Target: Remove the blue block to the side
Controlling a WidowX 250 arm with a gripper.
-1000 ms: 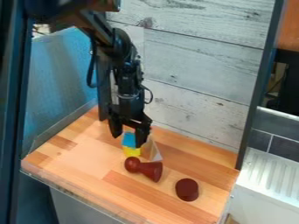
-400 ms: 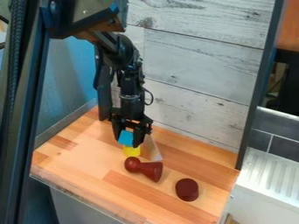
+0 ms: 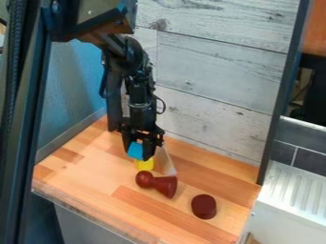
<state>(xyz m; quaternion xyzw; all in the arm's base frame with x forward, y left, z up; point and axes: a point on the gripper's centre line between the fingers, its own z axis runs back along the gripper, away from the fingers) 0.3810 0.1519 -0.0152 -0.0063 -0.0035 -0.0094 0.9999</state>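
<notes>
Fingers (image 3: 148,151) drawn in, one each side of the blue block (image 3: 135,149), apparently clamped on it; no gap made out between pads and block, though contact on the hidden faces cannot be checked. Block sits low in the grip, canted a little, directly over the yellow block (image 3: 145,165). Whether the two touch: cannot tell.

Handling, by judgement: blue block looks light and rigid, likely painted wood or foam. Will not crush easily; smooth flat faces could let it swivel if pinched off-centre. Best hold is across two opposite side faces, at mid-height, fingers level. The cant suggests a grip slightly off true; modest, even pressure should serve. Nothing fragile about it.

Below and outward: yellow block rests on the wooden surface (image 3: 89,183). Just to its right, a pale triangular piece (image 3: 168,164). Nearer, a red pawn-shaped piece (image 3: 167,186) lies on its side; a dark red round piece (image 3: 204,206) sits further right and near.

Next move calls for a short straight lift, then a sideways carry. Risk: dragging the yellow block along, or knocking the triangular piece.
</notes>
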